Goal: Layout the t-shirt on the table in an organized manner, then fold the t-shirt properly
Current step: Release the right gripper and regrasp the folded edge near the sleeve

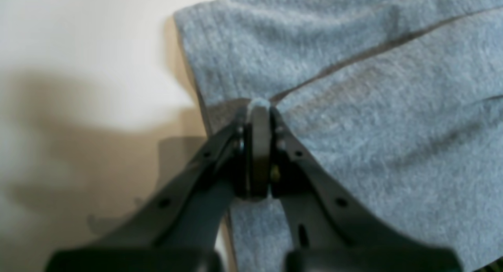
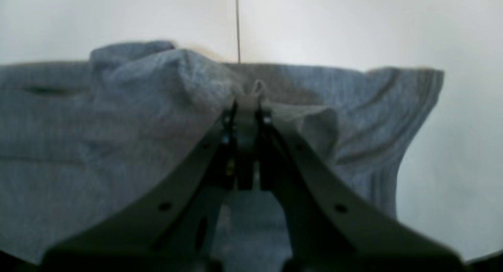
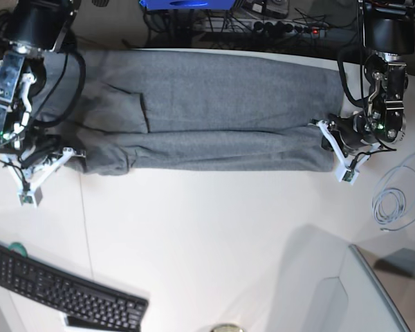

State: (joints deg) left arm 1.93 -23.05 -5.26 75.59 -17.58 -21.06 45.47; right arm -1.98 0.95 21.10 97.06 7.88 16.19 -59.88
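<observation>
The heather-grey t-shirt (image 3: 207, 117) lies as a long band across the far half of the white table (image 3: 214, 228), with its near edge doubled over. My left gripper (image 3: 323, 135) is at the shirt's right end. In the left wrist view, this gripper (image 1: 259, 107) is shut on a pinch of the t-shirt (image 1: 393, 107) beside a diagonal fold. My right gripper (image 3: 76, 153) is at the shirt's left end. In the right wrist view, that gripper (image 2: 249, 99) is shut on a raised bunch of the t-shirt (image 2: 118, 126).
A black keyboard (image 3: 62, 290) lies at the near left corner. A coiled light cable (image 3: 391, 204) sits at the right edge, with a grey panel (image 3: 373, 297) near the bottom right. Cables and a power strip (image 3: 263, 24) lie beyond the far edge.
</observation>
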